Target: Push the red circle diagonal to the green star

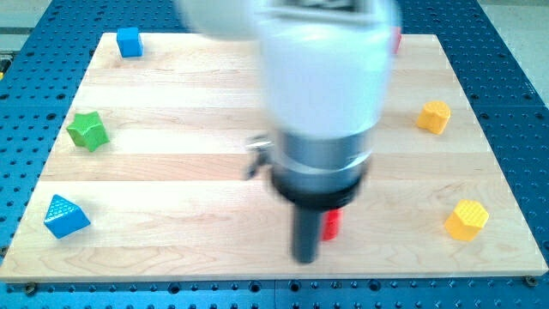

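Note:
The red circle (331, 224) shows only as a small red patch low in the middle of the board, mostly hidden behind my rod. My tip (306, 258) sits just to its left and slightly below, close to it or touching; I cannot tell which. The green star (87, 130) lies far off at the view's left edge of the board, a little above mid height. The arm's large blurred body covers the top middle of the view.
A blue cube (129, 41) sits at the top left and a blue triangle (64, 215) at the bottom left. Two yellow blocks lie at the right, one (434, 116) higher and one (467, 220) lower. A red sliver (398, 39) peeks out beside the arm at the top.

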Available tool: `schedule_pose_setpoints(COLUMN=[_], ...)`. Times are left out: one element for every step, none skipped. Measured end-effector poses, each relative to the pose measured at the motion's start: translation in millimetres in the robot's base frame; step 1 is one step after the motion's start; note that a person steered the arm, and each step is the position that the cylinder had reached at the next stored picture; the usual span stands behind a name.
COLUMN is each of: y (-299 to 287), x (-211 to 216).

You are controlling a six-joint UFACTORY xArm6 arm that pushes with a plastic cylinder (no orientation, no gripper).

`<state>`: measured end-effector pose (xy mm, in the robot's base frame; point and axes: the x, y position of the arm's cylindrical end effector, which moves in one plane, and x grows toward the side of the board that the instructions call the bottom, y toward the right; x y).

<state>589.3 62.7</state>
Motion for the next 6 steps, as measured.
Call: schedule_pose_setpoints(y=[13, 23, 69, 132, 137, 206], x=[-37, -17, 14, 6, 27, 18])
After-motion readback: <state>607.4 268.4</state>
